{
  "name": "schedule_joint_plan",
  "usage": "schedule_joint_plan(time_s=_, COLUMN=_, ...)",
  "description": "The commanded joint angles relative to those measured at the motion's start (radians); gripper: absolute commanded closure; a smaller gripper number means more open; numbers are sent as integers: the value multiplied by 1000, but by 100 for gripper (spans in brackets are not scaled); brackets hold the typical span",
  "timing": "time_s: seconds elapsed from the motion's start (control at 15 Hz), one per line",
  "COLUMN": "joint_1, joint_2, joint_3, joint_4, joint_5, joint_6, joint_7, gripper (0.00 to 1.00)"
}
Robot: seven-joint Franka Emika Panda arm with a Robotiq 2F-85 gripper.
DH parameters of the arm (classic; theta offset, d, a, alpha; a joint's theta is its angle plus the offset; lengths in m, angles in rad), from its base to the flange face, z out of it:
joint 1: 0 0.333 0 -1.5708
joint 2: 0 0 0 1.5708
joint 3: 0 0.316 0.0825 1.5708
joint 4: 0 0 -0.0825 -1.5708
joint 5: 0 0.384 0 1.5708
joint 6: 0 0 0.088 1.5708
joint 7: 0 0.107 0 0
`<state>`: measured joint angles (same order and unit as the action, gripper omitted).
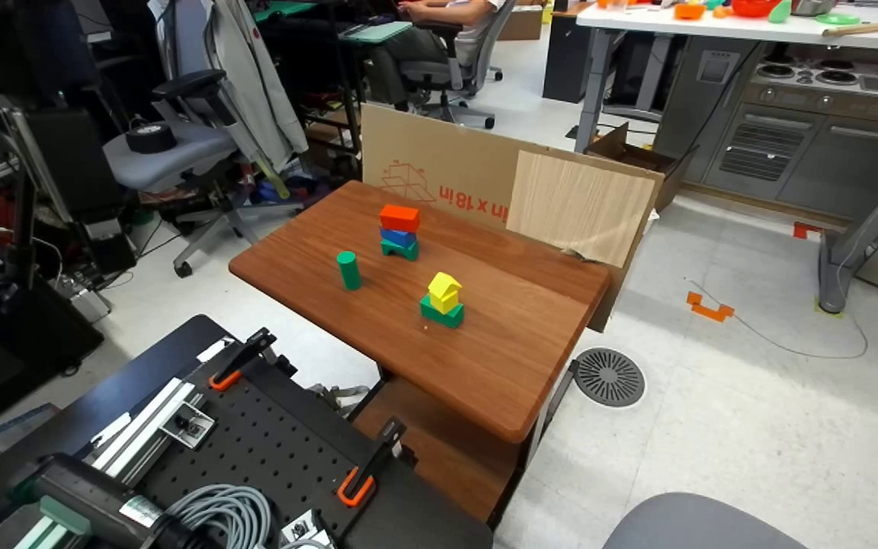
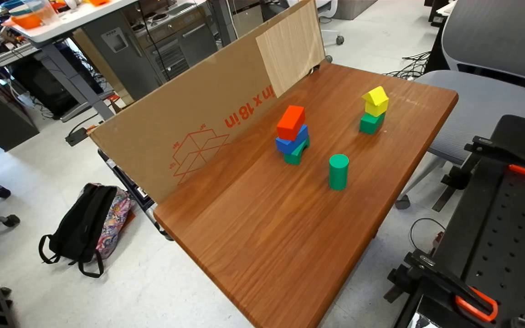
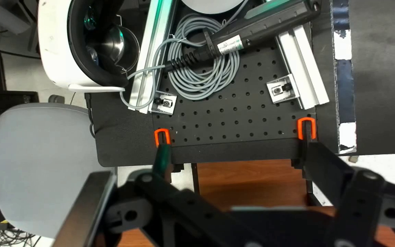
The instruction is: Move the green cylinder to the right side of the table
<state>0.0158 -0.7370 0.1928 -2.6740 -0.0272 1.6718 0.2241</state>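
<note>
My gripper (image 3: 240, 153) is spread pretty wide, nothing in it; the green cylinder (image 2: 338, 173) is just standing upright on the table (image 2: 262, 246) in both exterior views; it's closer to the red-and-blue stack (image 2: 291, 124) than the yellow-topped stack (image 2: 375, 105), but apart from both.

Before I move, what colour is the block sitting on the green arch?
Blue. That block shows best in an exterior view, directly on the green arch.
</note>
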Motion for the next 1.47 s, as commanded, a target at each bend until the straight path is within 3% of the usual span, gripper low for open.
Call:
schedule_joint_plan(time_s=0.0, joint_1=16, joint_2=3, joint_3=-13, joint_4=2, joint_5=-7, joint_6=-3, joint_7=8, gripper=0)
schedule_joint_plan(time_s=0.93, joint_1=21, joint_2=19, joint_3=3, joint_4=5, joint_5=-3, joint_6=-9, joint_7=24, gripper=0)
schedule_joint_plan(time_s=1.13, joint_1=12, joint_2=101, joint_3=18, joint_4=6, joint_5=-6, joint_6=57, joint_7=48, gripper=0)
schedule_joint_plan(time_s=1.4, joint_1=-10, joint_2=262, joint_3=21, joint_4=10, joint_5=-30, joint_6=255, joint_7=118, gripper=0)
